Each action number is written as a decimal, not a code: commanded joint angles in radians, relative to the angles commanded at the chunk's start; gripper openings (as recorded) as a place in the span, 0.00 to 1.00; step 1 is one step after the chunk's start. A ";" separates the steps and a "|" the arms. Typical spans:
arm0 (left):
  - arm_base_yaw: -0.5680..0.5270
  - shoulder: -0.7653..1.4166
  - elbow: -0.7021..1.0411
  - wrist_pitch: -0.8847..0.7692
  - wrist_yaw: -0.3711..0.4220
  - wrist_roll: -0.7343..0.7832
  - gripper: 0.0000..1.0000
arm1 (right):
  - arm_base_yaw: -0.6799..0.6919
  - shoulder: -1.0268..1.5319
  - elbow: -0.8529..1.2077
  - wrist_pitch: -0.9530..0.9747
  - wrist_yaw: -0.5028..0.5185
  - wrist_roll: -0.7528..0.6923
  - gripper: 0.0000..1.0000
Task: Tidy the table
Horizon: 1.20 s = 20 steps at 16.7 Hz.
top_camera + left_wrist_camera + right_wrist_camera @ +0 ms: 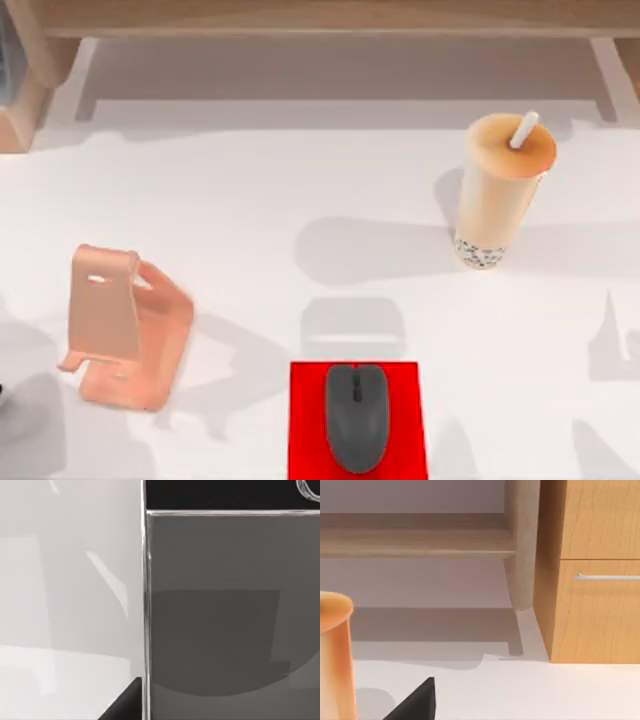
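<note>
The white table (250, 190) holds three groups of things. A salmon-pink phone stand (125, 330) stands at the left. A dark grey mouse (356, 415) lies on a red mouse pad (305, 420) at the front centre. A tan bubble-tea cup (500, 185) with a white straw stands at the back right, and its side (335, 655) is also in the right wrist view. A dark part of my right gripper (415, 702) lies clear of the cup. A dark part of my left gripper (125, 705) hangs over a white surface.
A light wooden shelf unit (320, 15) runs along the back edge, with a post (522, 545) and a drawer front (600, 610) bearing a metal handle. A grey flat panel (230, 610) with a thin bright rim fills much of the left wrist view.
</note>
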 joint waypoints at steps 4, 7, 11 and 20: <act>0.000 -0.034 0.032 -0.067 0.000 -0.001 0.00 | 0.000 0.000 0.000 0.000 0.000 0.000 1.00; 0.000 -0.030 0.029 -0.064 0.000 0.000 0.00 | 0.000 0.000 0.000 0.000 0.000 0.000 1.00; -0.013 -0.090 0.037 -0.048 0.000 -0.066 0.00 | 0.000 0.000 0.000 0.000 0.000 0.000 1.00; -0.509 -0.624 -0.038 0.112 -0.166 -0.692 0.00 | 0.000 0.000 0.000 0.000 0.000 0.000 1.00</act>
